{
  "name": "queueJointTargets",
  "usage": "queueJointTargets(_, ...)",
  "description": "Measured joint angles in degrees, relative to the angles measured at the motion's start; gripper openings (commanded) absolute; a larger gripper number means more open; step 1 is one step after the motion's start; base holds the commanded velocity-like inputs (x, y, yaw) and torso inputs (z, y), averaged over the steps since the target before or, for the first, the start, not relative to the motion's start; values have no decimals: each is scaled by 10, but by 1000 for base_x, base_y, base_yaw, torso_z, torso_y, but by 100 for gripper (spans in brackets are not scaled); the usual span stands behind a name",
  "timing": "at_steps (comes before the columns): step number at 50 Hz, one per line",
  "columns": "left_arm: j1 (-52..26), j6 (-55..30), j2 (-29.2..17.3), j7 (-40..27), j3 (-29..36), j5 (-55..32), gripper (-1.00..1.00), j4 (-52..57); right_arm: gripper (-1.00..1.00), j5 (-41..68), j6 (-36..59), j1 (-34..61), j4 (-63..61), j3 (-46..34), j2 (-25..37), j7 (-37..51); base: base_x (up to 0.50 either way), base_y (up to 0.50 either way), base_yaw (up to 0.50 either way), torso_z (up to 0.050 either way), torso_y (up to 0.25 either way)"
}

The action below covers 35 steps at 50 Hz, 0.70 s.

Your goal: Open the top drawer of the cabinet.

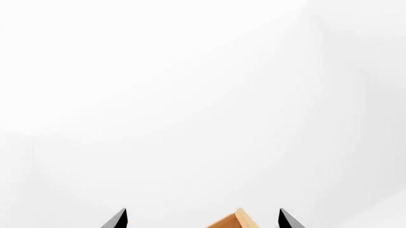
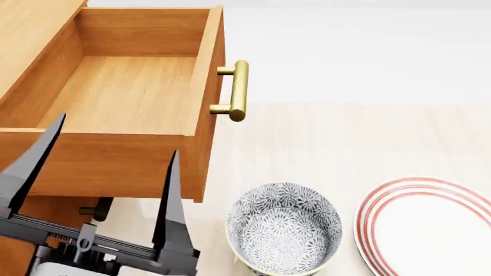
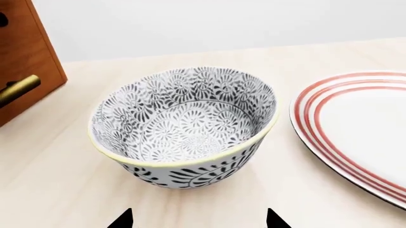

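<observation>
My right gripper (image 3: pixel 198 219) mostly cropped, tips spread, left gripper (image 2: pixel 115 167) spread, top drawer (image 2: pixel 130 92) pulled out, bare inside, bowl (image 3: pixel 184 126) empty

At the lower left of the head view, the left end effector (image 2: pixel 115 167) has two long dark-grey tapering fingers (image 2: pixel 170 195) on a dark toothed rail, above a pale grey housing. Both wrist views show only black pointed fingertips (image 3: pixel 122 220) at the bottom edge.

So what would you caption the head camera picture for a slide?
Top drawer pulled open and empty, brass handle free, left end effector open beside it; patterned bowl and red-striped plate below.
</observation>
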Motion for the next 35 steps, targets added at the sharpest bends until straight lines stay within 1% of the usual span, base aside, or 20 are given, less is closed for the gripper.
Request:
queueJointTargets(5, 24, 17, -17, -14, 21, 51, 100, -17, 100, 4, -13, -2, -4, 5, 0, -2, 0, 0, 0, 0, 0)
queueJointTargets(11, 53, 40, -42, -35, 40, 103, 100, -43, 100, 3, -59, -6, -14, 17, -3, -13, 0, 0, 0, 0, 0)
queueJointTargets(18, 90, 67, -76, -69, 48, 159, 100, -68, 100, 6, -148, -16, -23, 41, -13, -35, 0, 0, 0, 0, 0)
queueJointTargets(22, 117, 86, -98, -85, 32, 179, 100, -82, 100, 12, -204, -22, -27, 60, -20, -47, 0, 0, 0, 0, 0)
queueJointTargets(26, 157, 97, -120, -96, -13, 208, 100, -84, 100, 16, -257, -26, -34, 82, -27, -52, 0, 0, 0, 0, 0)
queueJointTargets(29, 197, 101, -135, -102, -65, 231, 100, -82, 100, 16, -287, -27, -39, 96, -31, -53, 0, 0, 0, 0, 0)
queueJointTargets(35, 299, 106, -157, -110, -217, 266, 100, -67, 100, 15, -329, -23, -48, 124, -36, -46, 0, 0, 0, 0, 0)
